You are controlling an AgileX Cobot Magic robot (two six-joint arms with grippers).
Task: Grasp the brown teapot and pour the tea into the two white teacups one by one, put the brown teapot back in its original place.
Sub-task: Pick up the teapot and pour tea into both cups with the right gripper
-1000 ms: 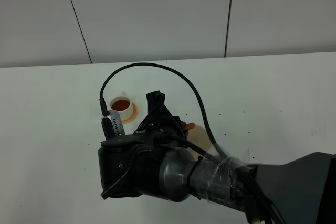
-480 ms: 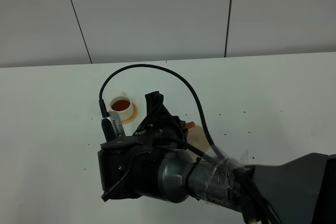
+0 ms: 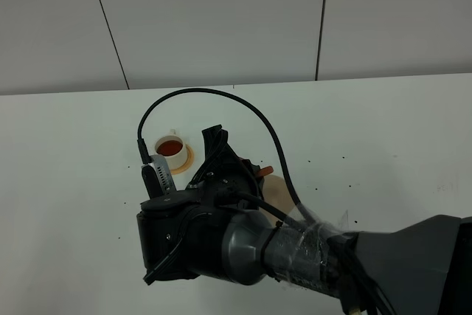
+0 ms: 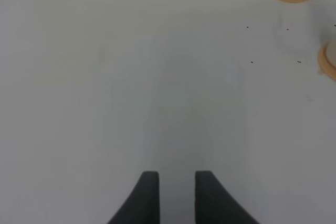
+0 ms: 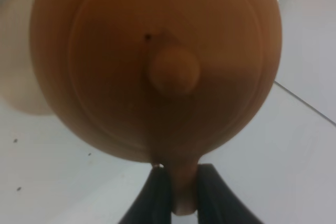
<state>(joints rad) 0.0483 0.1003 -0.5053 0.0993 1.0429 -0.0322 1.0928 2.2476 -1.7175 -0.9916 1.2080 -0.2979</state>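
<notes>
So, right end effector (image 5: 178, 195) is clenching the handle of the brown teapot (image 5: 157, 61).
Teapot is showing just ahead of the fingertips, lid facing the wrist camera, overlapping the beige saucer (image 5: 18, 77).

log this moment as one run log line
right gripper: shut on brown teapot handle | beige saucer: partly hidden behind teapot | teacup: holds tea | left gripper: empty, jaws slightly apart

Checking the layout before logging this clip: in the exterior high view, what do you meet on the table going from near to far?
Right arm's wrist → beige saucer → tea-filled white teacup on its orange coaster → wall panels. The brown teapot is mostly hidden behind the arm, so it is left out.
</notes>
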